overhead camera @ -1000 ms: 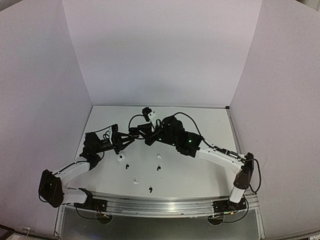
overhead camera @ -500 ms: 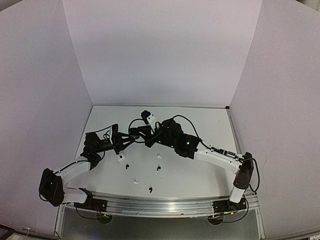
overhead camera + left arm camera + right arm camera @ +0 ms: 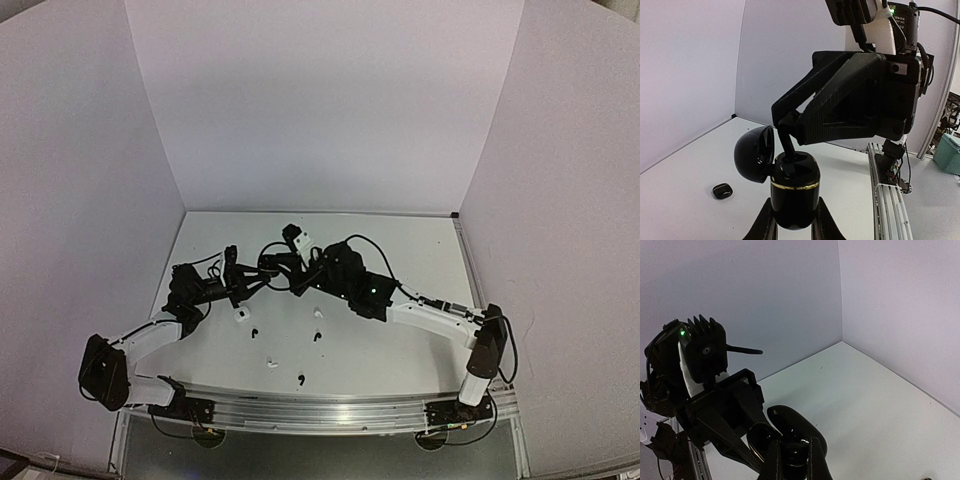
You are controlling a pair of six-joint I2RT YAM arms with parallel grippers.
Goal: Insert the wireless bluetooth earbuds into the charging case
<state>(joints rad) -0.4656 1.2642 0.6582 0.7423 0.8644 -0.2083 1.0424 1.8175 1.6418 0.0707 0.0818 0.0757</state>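
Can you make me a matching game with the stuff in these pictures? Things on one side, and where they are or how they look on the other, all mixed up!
Things:
1. black charging case
2. case lid
3. black earbud
4. small black rounded case

Places and states:
A. lying on the table
B. pinched in the right hand, going into the case's opening
C. flipped open
D. held upright by the left hand

Pairs: 1-D, 2-C, 3-B, 4-A
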